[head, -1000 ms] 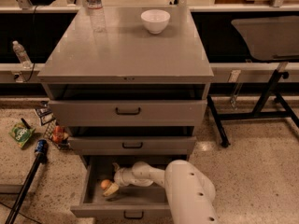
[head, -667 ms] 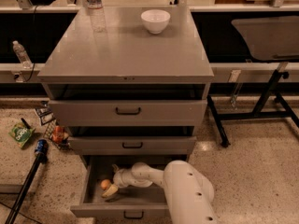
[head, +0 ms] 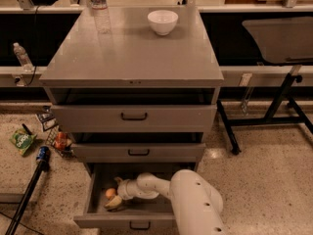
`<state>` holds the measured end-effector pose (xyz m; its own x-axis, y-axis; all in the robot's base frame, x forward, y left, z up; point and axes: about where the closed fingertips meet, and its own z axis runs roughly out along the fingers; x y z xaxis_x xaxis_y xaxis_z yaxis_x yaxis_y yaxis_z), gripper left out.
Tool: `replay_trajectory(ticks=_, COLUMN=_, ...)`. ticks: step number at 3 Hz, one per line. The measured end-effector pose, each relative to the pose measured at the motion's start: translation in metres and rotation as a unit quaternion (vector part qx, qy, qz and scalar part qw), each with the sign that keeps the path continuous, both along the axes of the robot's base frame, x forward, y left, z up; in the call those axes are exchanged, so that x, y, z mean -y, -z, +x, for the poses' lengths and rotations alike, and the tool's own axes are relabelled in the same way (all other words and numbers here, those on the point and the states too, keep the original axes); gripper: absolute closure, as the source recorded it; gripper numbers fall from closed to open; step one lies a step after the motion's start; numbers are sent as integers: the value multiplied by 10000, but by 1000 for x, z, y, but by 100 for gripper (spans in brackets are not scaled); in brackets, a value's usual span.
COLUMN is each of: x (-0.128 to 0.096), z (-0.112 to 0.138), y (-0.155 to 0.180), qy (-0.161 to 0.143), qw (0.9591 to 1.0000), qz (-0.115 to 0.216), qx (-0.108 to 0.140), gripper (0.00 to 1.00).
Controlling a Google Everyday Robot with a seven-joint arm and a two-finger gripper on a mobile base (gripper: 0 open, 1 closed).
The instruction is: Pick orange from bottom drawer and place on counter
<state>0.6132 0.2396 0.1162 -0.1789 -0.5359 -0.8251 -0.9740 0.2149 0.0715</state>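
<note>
In the camera view, you see the white arm (head: 164,189) bent low and reaching leftward into the open bottom drawer (head: 100,222). The gripper (head: 116,200) sits inside the tray, just beside the orange (head: 110,193). It is parted, though you cannot tell whether it is closing. The orange is small and round and lies at the tray's left side. Above, the counter (head: 132,53) carries a white bowl (head: 163,21).
</note>
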Motion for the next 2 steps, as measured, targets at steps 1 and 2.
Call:
replay_trajectory(ticks=1, x=1, z=-7, y=11, qy=27, qw=9999, qz=-28, qx=-159, gripper=47)
replay_trajectory(ticks=2, x=2, z=-8, y=10, qy=28, qw=9999, qz=-29, qx=-165, gripper=70)
